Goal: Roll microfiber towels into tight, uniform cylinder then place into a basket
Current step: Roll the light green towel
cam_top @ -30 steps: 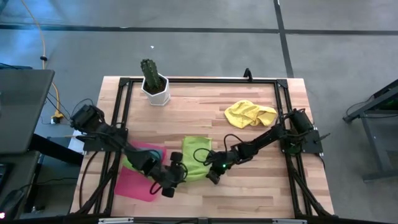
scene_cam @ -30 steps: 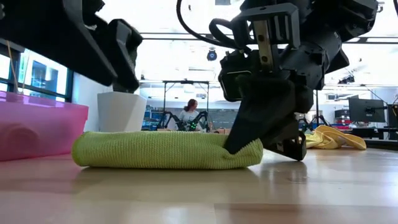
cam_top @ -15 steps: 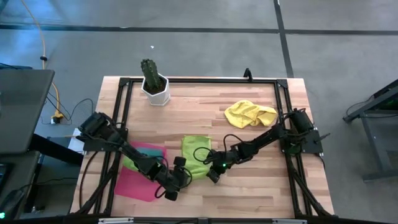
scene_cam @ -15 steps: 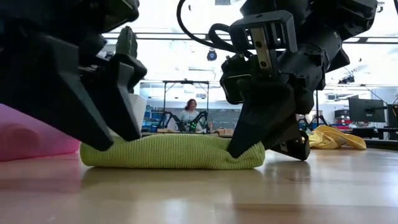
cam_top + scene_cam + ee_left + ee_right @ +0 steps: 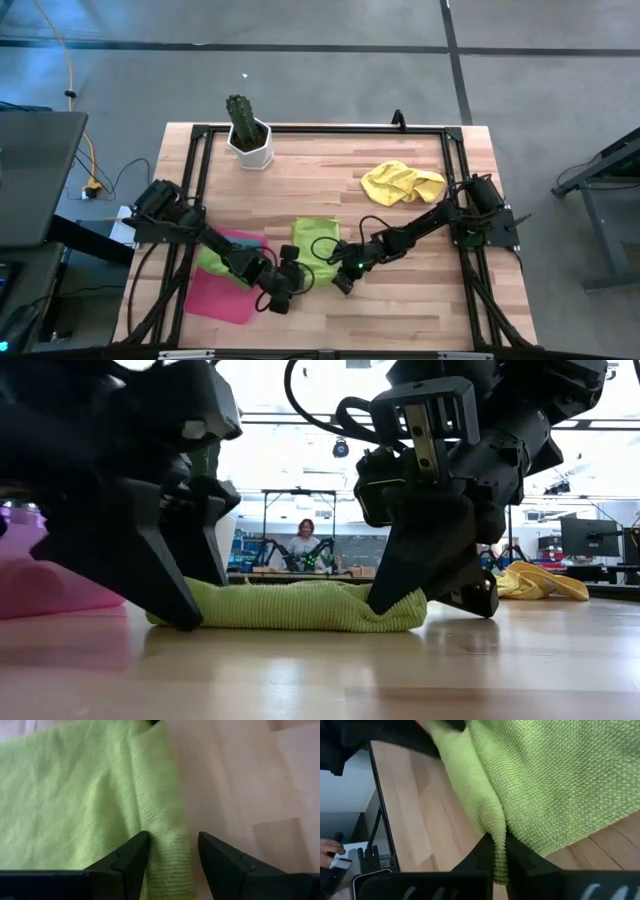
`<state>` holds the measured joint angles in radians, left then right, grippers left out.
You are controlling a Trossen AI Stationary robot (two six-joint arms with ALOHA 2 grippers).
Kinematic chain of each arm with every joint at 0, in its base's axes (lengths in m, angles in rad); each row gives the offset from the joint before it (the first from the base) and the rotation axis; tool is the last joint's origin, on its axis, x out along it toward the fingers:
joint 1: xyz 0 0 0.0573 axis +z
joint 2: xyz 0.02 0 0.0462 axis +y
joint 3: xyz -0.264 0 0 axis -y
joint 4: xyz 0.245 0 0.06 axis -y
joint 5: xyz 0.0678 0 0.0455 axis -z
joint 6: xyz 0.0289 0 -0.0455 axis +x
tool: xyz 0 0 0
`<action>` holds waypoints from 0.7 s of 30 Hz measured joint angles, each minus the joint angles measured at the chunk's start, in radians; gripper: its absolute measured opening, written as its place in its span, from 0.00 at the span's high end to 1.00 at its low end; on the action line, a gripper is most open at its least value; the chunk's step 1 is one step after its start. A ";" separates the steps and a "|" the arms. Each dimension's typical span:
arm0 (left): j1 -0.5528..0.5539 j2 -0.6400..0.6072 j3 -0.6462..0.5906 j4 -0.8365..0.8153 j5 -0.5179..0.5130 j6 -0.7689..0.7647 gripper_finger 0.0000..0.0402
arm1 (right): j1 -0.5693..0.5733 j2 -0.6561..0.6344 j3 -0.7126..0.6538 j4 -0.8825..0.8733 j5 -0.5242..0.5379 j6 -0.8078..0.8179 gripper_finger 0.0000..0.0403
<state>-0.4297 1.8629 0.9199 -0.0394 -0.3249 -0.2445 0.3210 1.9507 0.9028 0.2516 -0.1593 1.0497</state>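
A lime green towel (image 5: 315,240) lies flat at the table's middle, its near edge turned up into a thick fold (image 5: 300,607). My left gripper (image 5: 172,870) is open at the fold's left end, one finger on either side of it. At the fold's right end, my right gripper (image 5: 499,865) is shut on the towel. The pink basket (image 5: 222,295) sits at the near left under my left arm, with a green towel (image 5: 213,262) in it. A yellow towel (image 5: 400,182) lies crumpled at the far right. My left gripper straddles the fold's left end (image 5: 167,855), slanting down from the near left; I cannot tell whether its fingers touch the cloth. My right gripper pinches the fold's right end (image 5: 496,832) between its two fingers, several layers, slanting down from the table's right. The towel rests on the table.
A white pot with a cactus (image 5: 248,140) stands at the far left. A black frame (image 5: 320,128) runs around the tabletop. Bare wood lies near the front edge and between the lime towel and the yellow one.
My left gripper has come down at the left end of the lime towel's near fold. It has stayed open. The right gripper has kept its hold without moving.
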 joint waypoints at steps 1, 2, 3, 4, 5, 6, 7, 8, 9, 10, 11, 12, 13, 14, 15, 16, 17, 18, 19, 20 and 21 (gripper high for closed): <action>0.007 0.000 0.000 -0.011 0.005 -0.020 0.59 | 0.000 0.000 0.000 0.000 0.000 -0.009 0.98; 0.014 0.000 0.001 -0.022 0.015 -0.038 0.59 | 0.000 0.000 -0.001 0.000 0.000 -0.019 0.98; 0.020 0.000 0.002 -0.030 0.026 -0.059 0.59 | 0.000 0.000 -0.001 0.000 0.000 -0.034 0.98; 0.027 -0.001 0.003 -0.036 0.039 -0.075 0.59 | 0.000 0.000 -0.001 0.000 0.000 -0.045 0.98; 0.031 -0.002 0.003 -0.039 0.051 -0.087 0.60 | 0.000 0.000 -0.001 0.001 0.000 -0.063 0.98; 0.035 -0.002 0.003 -0.040 0.059 -0.093 0.60 | 0.000 0.000 -0.002 0.003 0.000 -0.084 0.98; 0.037 -0.002 0.003 -0.039 0.061 -0.093 0.61 | 0.000 0.000 -0.002 0.005 0.000 -0.104 0.98; 0.038 -0.002 0.003 -0.038 0.061 -0.093 0.63 | 0.000 0.000 -0.002 0.006 0.000 -0.126 0.97; 0.038 -0.002 0.003 -0.035 0.060 -0.093 0.64 | 0.000 0.000 -0.002 0.007 0.000 -0.136 0.96; 0.038 -0.002 0.002 -0.035 0.060 -0.093 0.66 | 0.000 0.000 -0.002 0.008 0.000 -0.142 0.94; 0.038 -0.002 0.002 -0.036 0.060 -0.093 0.68 | 0.000 0.000 -0.002 0.008 0.000 -0.142 0.93; 0.038 -0.002 0.002 -0.038 0.060 -0.094 0.71 | 0.000 0.000 -0.002 0.008 0.000 -0.143 0.91; 0.038 -0.002 0.002 -0.038 0.060 -0.094 0.73 | 0.000 0.000 -0.002 0.008 0.000 -0.143 0.89; 0.038 -0.002 0.002 -0.038 0.062 -0.094 0.76 | 0.000 0.000 -0.002 0.009 0.000 -0.144 0.88; 0.039 -0.002 0.002 -0.037 0.068 -0.093 0.78 | 0.000 0.000 -0.002 0.009 -0.001 -0.151 0.87; 0.039 -0.002 0.002 -0.036 0.071 -0.093 0.81 | 0.000 0.000 -0.002 0.010 -0.002 -0.166 0.85; 0.039 -0.002 0.002 -0.037 0.073 -0.094 0.84 | 0.000 0.000 -0.002 0.012 -0.003 -0.186 0.84; 0.039 -0.002 0.002 -0.037 0.075 -0.094 0.86 | 0.000 0.000 -0.002 0.014 -0.005 -0.211 0.83; 0.040 -0.002 0.002 -0.038 0.077 -0.094 0.89 | 0.000 -0.004 -0.002 0.015 -0.009 -0.239 0.82; 0.040 -0.002 0.002 -0.038 0.080 -0.093 0.91 | 0.000 -0.009 -0.002 0.012 -0.009 -0.274 0.82; 0.040 -0.002 0.001 -0.038 0.086 -0.093 0.94 | 0.000 -0.017 -0.003 0.006 -0.006 -0.313 0.81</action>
<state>-0.3901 1.8606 0.9212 -0.0770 -0.2390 -0.3378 0.3206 1.9333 0.9001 0.2575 -0.1651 0.7364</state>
